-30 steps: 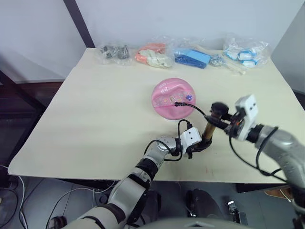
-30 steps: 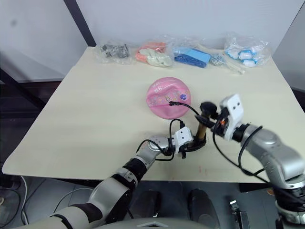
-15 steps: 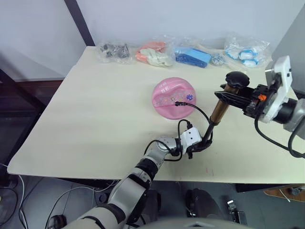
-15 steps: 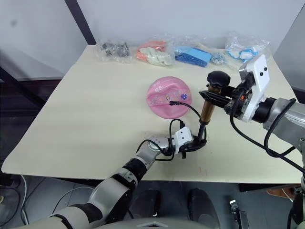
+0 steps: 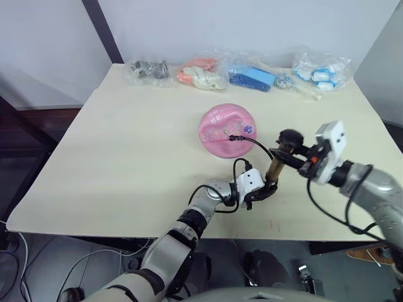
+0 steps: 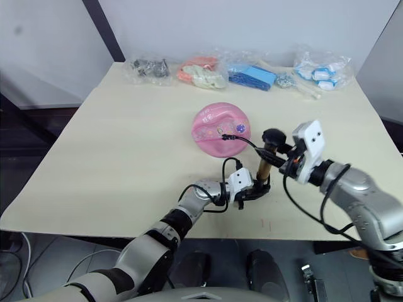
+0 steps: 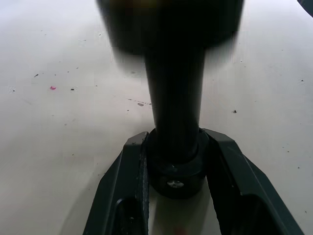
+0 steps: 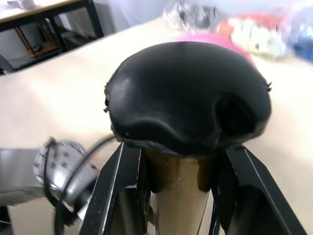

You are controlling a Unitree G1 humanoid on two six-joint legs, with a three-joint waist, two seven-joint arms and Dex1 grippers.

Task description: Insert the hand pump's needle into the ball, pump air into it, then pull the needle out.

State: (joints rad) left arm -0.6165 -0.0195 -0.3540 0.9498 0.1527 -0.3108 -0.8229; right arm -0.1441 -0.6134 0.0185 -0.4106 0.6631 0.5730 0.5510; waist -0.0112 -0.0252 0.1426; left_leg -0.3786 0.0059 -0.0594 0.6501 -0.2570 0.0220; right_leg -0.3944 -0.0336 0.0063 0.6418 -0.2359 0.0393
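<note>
The hand pump [image 5: 274, 170] stands near the front edge of the table [image 5: 126, 151], just in front of the ball [image 5: 228, 129]. Its long axis runs nearly upright, leaning slightly, with the black T-handle [image 8: 188, 95] on top and the base low by the tabletop. The left gripper [image 7: 173, 169] clamps the black base, and the right gripper [image 8: 181, 169] closes around the tube just under the handle. The pump looks stiff, light and smooth, so it is best held at its black base and just under the handle, as now. The thin hose [image 5: 257, 146] is limp and loops from the base up to the needle [image 5: 233, 137], which sits at the ball's top face, pointing into it. The pink ball looks soft and slightly flattened; it could roll if tugged.
</note>
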